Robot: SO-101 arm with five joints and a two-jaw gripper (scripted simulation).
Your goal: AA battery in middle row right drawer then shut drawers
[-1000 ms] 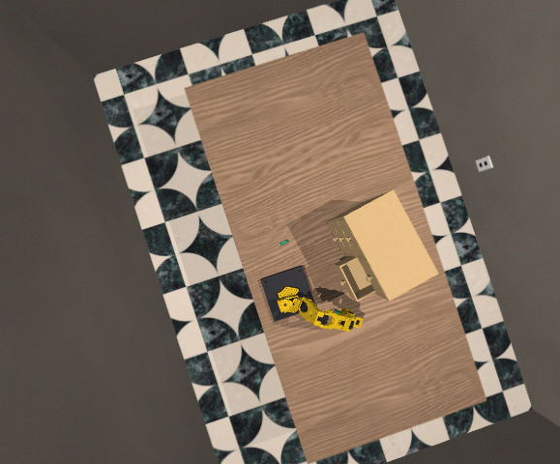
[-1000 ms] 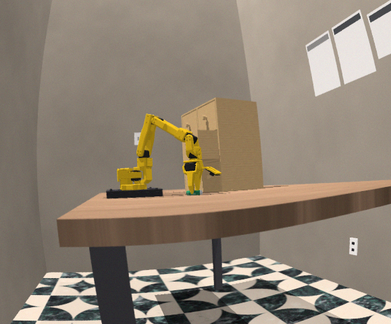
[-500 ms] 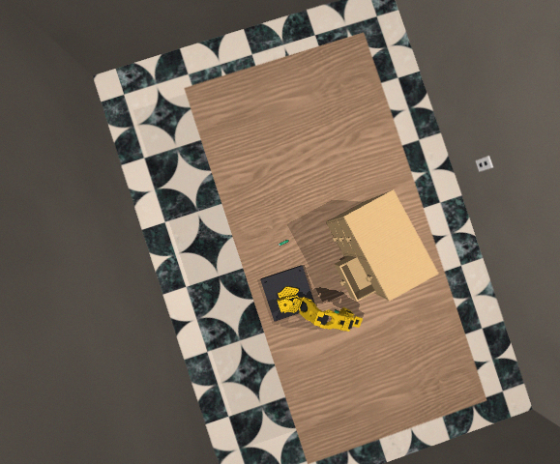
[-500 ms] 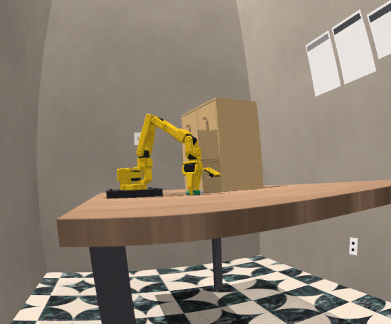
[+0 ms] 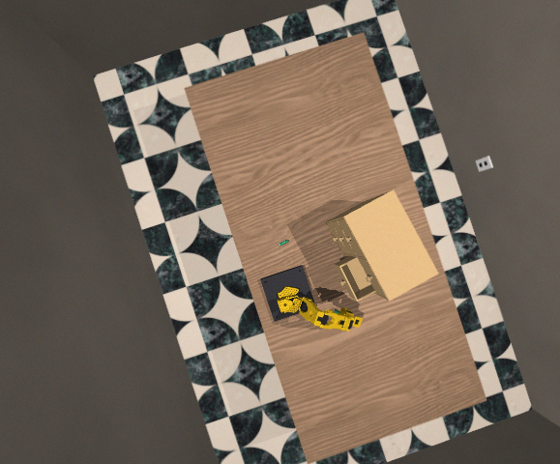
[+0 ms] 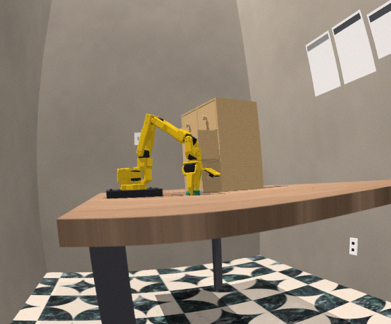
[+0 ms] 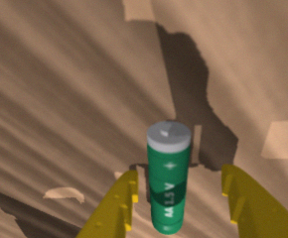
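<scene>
The AA battery (image 7: 168,180) is green with a grey cap and lies on the wooden table. My gripper (image 7: 179,178) is lowered over it with one yellow finger on each side; a gap shows on both sides, so it is open around the battery. In the side view, the gripper (image 6: 192,184) points straight down at the table with the battery (image 6: 194,192) at its tip. From above, the gripper (image 5: 350,322) is in front of the chest (image 5: 382,245). One drawer (image 5: 355,279) of the chest is pulled out on the side nearest the arm.
A small green thing (image 5: 283,243) lies on the table away from the chest, beyond the arm's black base (image 5: 284,297). The chest (image 6: 223,146) stands tall right behind the gripper. The pulled-out drawer juts toward the arm.
</scene>
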